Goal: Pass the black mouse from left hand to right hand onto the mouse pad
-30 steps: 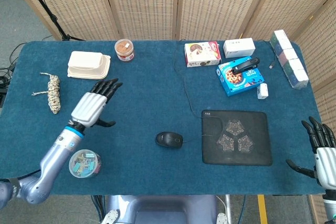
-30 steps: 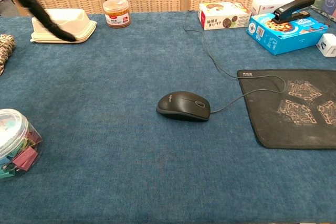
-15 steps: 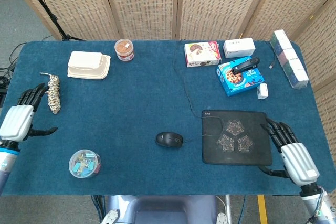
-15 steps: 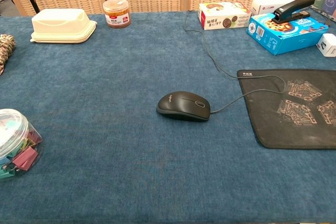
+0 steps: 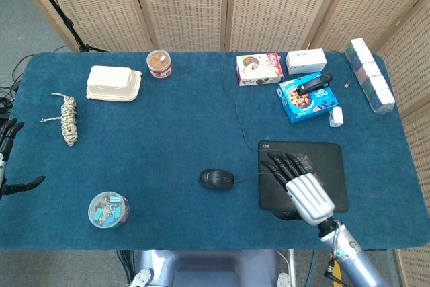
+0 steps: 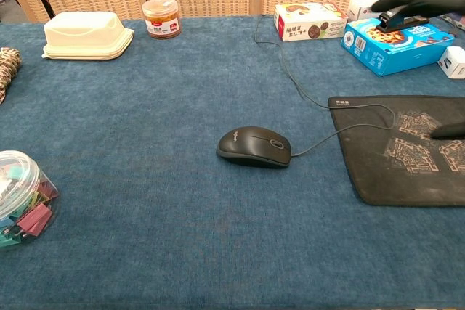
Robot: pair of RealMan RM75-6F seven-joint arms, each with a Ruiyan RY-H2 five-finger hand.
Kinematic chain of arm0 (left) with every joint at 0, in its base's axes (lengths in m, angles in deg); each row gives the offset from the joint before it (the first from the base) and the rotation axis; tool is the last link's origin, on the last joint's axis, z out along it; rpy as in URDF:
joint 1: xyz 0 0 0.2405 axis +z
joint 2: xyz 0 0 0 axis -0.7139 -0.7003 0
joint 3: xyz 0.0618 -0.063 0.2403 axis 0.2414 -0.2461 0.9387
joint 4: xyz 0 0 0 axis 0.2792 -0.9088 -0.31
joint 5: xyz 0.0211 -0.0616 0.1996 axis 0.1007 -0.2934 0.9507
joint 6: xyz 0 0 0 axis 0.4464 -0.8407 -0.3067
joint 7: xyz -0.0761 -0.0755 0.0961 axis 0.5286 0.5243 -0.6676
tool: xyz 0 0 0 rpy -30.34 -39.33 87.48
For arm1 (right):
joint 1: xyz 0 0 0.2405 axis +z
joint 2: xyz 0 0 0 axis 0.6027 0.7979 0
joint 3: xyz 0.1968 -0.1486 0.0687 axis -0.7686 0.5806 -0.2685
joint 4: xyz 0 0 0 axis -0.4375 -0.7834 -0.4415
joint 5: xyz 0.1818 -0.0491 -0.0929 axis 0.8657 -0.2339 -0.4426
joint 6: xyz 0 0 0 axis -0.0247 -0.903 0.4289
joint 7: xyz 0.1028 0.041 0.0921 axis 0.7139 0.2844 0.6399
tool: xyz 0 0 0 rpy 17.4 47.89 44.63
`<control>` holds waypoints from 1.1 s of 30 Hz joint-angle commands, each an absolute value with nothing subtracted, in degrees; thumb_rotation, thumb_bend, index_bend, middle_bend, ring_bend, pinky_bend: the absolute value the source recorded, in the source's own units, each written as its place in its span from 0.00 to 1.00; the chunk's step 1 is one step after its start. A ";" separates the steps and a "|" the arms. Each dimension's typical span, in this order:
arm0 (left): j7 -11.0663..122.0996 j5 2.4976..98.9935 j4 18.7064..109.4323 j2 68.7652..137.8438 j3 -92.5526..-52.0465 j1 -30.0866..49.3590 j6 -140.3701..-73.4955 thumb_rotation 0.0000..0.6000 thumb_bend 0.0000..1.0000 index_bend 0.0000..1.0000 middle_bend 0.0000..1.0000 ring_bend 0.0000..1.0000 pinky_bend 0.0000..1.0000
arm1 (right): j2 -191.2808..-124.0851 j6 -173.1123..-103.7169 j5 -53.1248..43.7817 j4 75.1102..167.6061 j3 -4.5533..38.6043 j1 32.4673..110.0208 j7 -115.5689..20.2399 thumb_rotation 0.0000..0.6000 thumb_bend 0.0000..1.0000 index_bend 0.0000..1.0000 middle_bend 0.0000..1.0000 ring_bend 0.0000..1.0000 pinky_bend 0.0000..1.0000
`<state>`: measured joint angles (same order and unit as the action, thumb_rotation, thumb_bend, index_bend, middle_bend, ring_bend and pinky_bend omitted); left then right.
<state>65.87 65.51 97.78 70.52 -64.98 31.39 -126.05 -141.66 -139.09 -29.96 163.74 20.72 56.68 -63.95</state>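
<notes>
Mouse [image 5: 216, 179] (untouched, left of pad [image 5: 329, 156]): pickup pending; right hand [image 5: 299, 186] over pad, left hand [image 5: 8, 159] far left, both splayed, empty; right must reach first.

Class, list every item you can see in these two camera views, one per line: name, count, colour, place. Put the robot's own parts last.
mouse: 1, black, table centre, left of the pad
mouse pad: 1, black, right of the mouse
food container: 1, cream, far left
jar: 1, brown contents, far side beside the container
rope bundle: 1, beige, left edge
clip tub: 1, clear with coloured clips, near left
biscuit box: 1, white and red, far side
white box: 1, beside the biscuit box
blue box: 1, far right
stapler: 1, black, on the blue box
tissue packs: several, pale, right edge
plug: 1, white
table: 1, blue cloth
left hand: 1, open, left edge
right hand: 1, open, over the pad
</notes>
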 commanded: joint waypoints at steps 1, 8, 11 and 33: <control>67.65 66.45 97.60 69.83 -65.13 32.50 -126.80 1.00 0.04 0.00 0.00 0.00 0.00 | -156.12 -135.00 -15.08 162.89 16.84 63.29 -81.02 1.00 0.00 0.00 0.00 0.00 0.00; 72.56 67.23 96.40 68.57 -65.99 33.57 -125.82 1.00 0.04 0.00 0.00 0.00 0.00 | -168.42 -136.47 -2.54 158.57 14.75 69.69 -92.80 1.00 0.00 0.00 0.00 0.00 0.00; 73.48 68.23 96.20 68.22 -66.07 33.90 -125.64 1.00 0.04 0.00 0.00 0.00 0.00 | -171.99 -136.83 0.76 155.75 14.29 71.67 -94.31 1.00 0.00 0.00 0.00 0.00 0.00; 75.66 67.73 95.55 67.72 -68.08 34.54 -122.59 1.00 0.04 0.00 0.00 0.00 0.00 | -182.68 -135.18 4.75 135.92 12.29 79.01 -88.81 1.00 0.00 0.14 0.11 0.03 0.08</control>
<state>75.63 67.76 95.57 67.74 -68.05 34.53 -122.63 -182.58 -135.20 4.81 136.15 12.40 78.84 -89.04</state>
